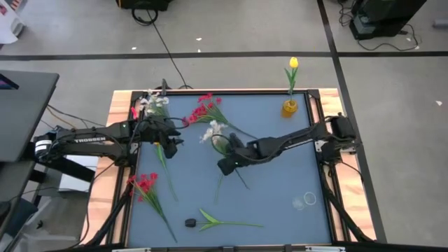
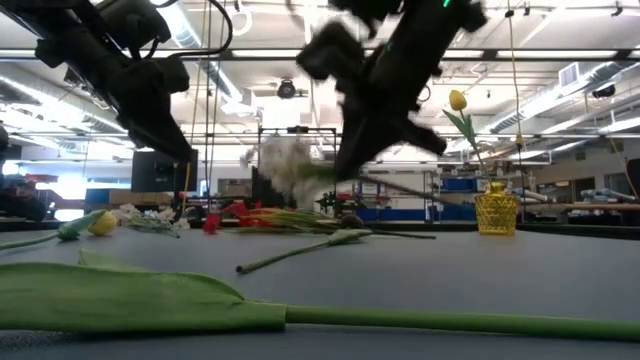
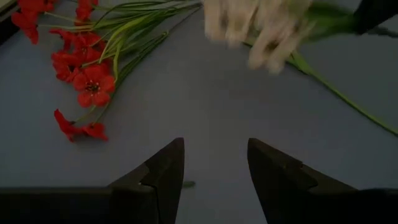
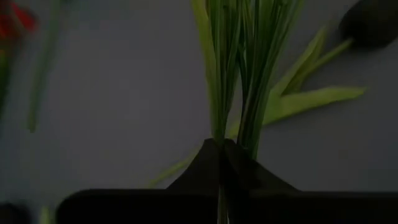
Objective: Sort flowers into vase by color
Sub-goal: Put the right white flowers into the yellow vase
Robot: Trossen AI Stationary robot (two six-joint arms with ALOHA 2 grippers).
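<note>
My right gripper [image 1: 225, 162] is over the middle of the table, shut on a white small-blossom spray [image 1: 212, 131], which also shows in the low view as white blossoms [image 2: 285, 160]. My left gripper [image 1: 170, 143] hovers open over the table's left half, beside a red blossom cluster [image 3: 87, 74] that lies flat. A yellow tulip [image 1: 292, 64] stands in a small yellow vase [image 1: 289, 107] at the far right. Another white spray [image 1: 154, 103], a second red cluster [image 1: 145, 183] and a dark-headed bud with long leaves [image 1: 190, 222] lie on the table. My right gripper pinches the white spray's bundle of thin green stems [image 4: 239, 93] between its two shut fingers. The stems run straight on past the fingertips. The spray is lifted off the table, its blossoms [image 2: 285, 160] in the air toward the table's far side of the gripper.
A clear glass object [image 1: 305, 201] lies near the table's right near corner. A loose green stem [image 2: 300, 250] lies on the blue mat in the middle. A wooden frame [image 1: 112, 150] borders the table. A dark tabletop [image 1: 24, 112] stands to the left of it.
</note>
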